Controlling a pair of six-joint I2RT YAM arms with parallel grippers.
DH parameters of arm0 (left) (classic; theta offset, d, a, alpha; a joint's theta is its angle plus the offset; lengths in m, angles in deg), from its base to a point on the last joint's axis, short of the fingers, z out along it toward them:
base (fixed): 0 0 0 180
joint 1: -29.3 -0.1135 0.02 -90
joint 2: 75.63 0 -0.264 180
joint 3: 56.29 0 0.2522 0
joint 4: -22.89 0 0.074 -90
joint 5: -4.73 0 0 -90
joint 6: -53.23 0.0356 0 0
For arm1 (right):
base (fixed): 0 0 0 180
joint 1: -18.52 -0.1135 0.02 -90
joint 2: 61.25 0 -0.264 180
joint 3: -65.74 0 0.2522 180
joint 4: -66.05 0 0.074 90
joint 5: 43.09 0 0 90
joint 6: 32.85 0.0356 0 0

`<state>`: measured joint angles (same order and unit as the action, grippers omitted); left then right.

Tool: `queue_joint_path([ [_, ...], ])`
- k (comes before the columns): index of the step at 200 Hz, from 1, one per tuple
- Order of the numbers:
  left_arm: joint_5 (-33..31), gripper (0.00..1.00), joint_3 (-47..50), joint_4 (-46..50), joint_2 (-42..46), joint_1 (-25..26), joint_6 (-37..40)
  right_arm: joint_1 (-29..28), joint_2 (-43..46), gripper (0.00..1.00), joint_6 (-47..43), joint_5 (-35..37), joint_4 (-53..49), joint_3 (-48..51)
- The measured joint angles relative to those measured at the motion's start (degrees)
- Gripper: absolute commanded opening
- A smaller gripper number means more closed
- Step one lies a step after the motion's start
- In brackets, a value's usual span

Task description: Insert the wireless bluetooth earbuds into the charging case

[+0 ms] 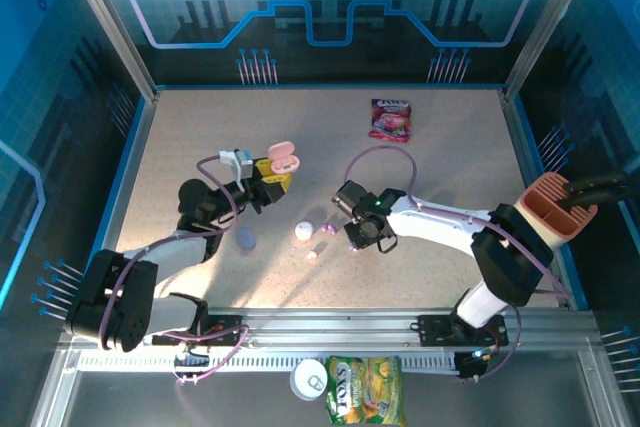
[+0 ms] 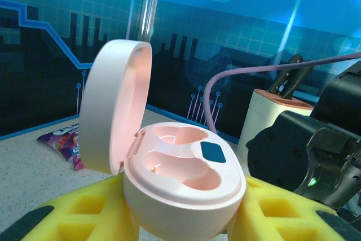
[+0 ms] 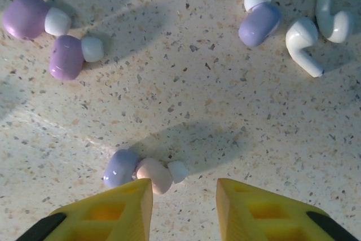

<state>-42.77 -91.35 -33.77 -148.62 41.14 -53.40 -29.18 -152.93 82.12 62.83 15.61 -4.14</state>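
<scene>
Seven earbuds (image 3: 153, 174), as best I can count them in the right wrist view, lie loose on the speckled table (image 3: 186, 83). A pink bud with a white tip sits closest to the camera, touching a lavender bud (image 3: 120, 167) on its left. Two purple buds (image 3: 66, 56) lie side by side further off to the left. Another lavender one (image 3: 258, 23) rests to the right, just beside two white stemmed buds (image 3: 304, 38).

The right gripper (image 3: 184, 187) hangs over the pink bud with its yellow fingers (image 3: 121, 210) parted and nothing between them. The pink bud lies just beyond the left fingertip, not in the gap.

Across the table, the pink charging case (image 2: 186, 179) is clamped between the yellow fingers of the left gripper (image 2: 180, 218), lifted off the surface. Its lid (image 2: 115, 105) stands up, and both moulded wells are bare.

From above, the case (image 1: 283, 157) sits left of centre. A white round case (image 1: 303, 231) and a lavender one (image 1: 246, 239) lie on the table between the arms. A purple snack packet (image 1: 390, 119) lies at the far side, and a peach holder (image 1: 558, 209) stands at the right edge.
</scene>
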Motion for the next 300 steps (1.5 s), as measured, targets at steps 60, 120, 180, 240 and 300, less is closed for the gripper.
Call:
queue_joint_path([
  [60, 0.04, 0.39, 0.59, 0.04, 1.55, 0.00, 0.02, -0.26, -4.83, 0.35, -2.99, 0.00, -1.57, -2.51],
  [120, 0.04, 0.39, 0.59, 0.26, 1.60, 0.00, 0.02, -0.63, -6.91, 0.36, -4.55, -0.02, -1.38, -4.44],
  [180, 0.07, 0.39, 0.59, 0.52, 1.66, 0.00, 0.02, -0.50, -8.20, 0.34, -4.22, 0.90, -2.93, -4.44],
  [240, 0.07, 0.39, 0.59, 1.16, 1.88, 0.00, 0.02, 1.33, -5.90, 0.37, -2.25, 1.22, -3.15, -3.91],
  [300, 0.33, 0.39, 0.59, 1.22, 2.19, 0.00, 0.02, 5.64, -1.88, 0.45, -0.48, -4.96, 2.27, 0.76],
])
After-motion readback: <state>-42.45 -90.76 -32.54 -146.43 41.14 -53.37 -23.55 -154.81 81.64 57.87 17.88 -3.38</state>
